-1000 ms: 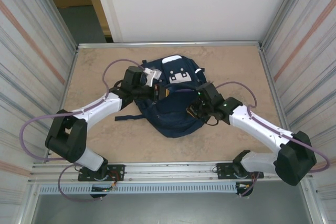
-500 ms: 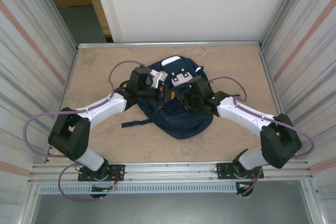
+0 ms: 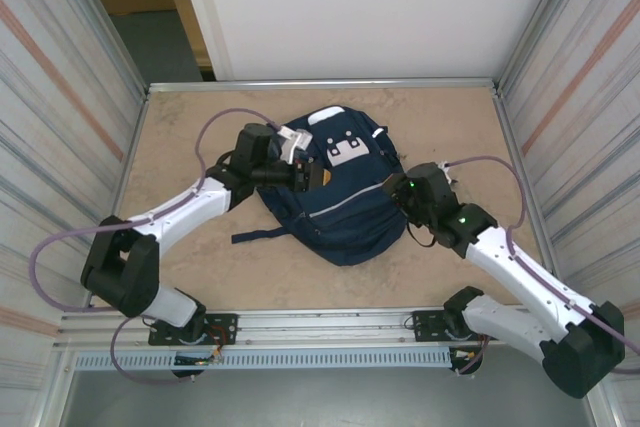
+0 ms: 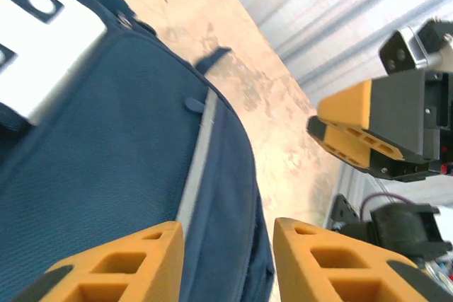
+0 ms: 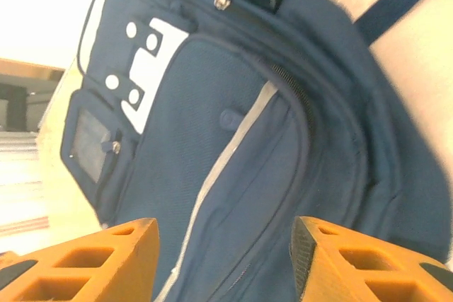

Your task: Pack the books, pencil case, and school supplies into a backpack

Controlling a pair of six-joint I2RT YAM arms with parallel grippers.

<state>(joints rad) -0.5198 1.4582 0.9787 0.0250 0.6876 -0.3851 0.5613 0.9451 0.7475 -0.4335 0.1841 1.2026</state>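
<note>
Both the left gripper (image 4: 228, 245) and right gripper (image 5: 225, 245), jaws apart, hover at the soft navy fabric backpack (image 3: 345, 219).

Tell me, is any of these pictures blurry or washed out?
Top external view: evenly lit and sharp, with faint shadows beside the backpack. Left wrist view: the left fingers at the bottom edge look soft, the fabric sharper. Right wrist view: the top left corner is blown out white, and the right fingers are blurred.

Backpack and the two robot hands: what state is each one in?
backpack: lying flat, front up, front compartment unzipped, its flap fallen shut.
left hand: open, empty, over the backpack.
right hand: open, empty, over the backpack's right edge.
</note>
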